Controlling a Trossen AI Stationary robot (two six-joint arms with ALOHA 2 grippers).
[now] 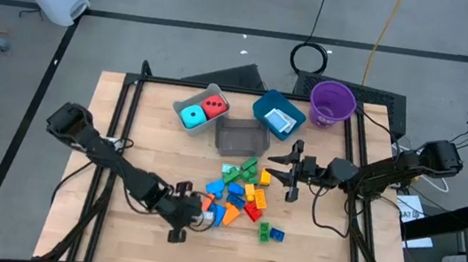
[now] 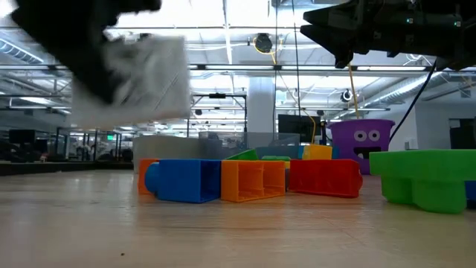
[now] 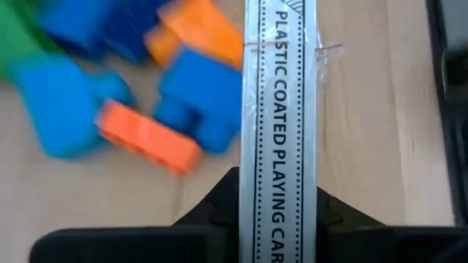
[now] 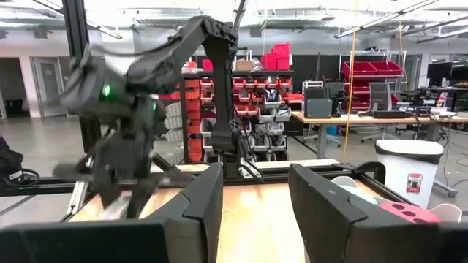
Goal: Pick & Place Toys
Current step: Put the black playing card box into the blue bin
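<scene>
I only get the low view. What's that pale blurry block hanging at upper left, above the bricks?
Observer: A card pack. Its edge reads "plastic coated playing", and the left gripper is shut on it.
Operator: And the dark shape at top right?
Observer: The right gripper, open and empty, over the table beside the brick pile.
Operator: Any boxes farther back?
Observer: Yes, a grey bin holding a cyan cube and a red cube.
</scene>
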